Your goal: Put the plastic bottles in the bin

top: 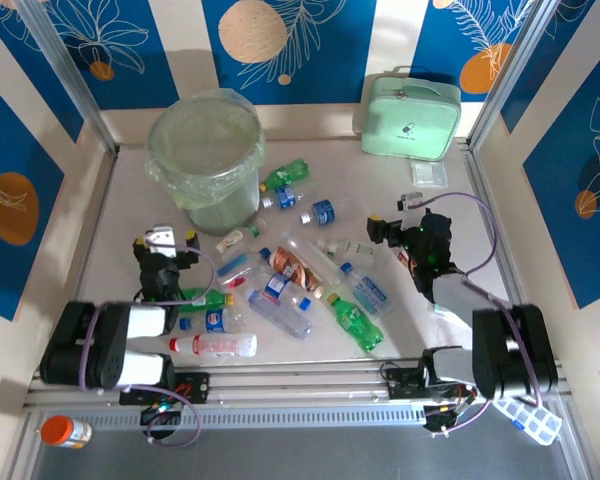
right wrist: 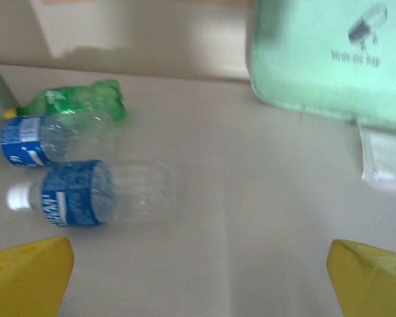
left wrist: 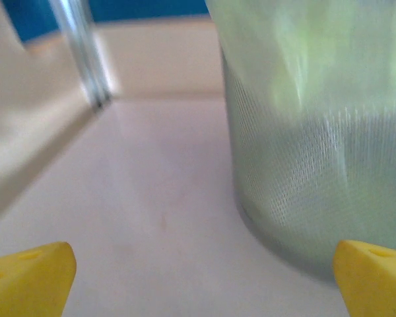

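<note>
Seen from above, the bin, a round bucket lined with a pale green bag, is standing upright at the far left of the table. The plastic bottles are all lying on their sides, scattered across the middle of the table between the two arms and pointing in many directions.

- A red-labelled bottle is lying nearest the arm bases, its long axis running left to right and its cap pointing left.
- A green bottle is lying on a diagonal.

The right wrist view shows three more bottles lying crosswise, caps pointing left: a crushed green bottle, a blue-labelled bottle, and a white-capped bottle. A mint green case is sitting to their right.

The left gripper is hovering wide open and empty, just in front of the bin's wall. The right gripper is also spread wide and grasping nothing, above bare table.
</note>
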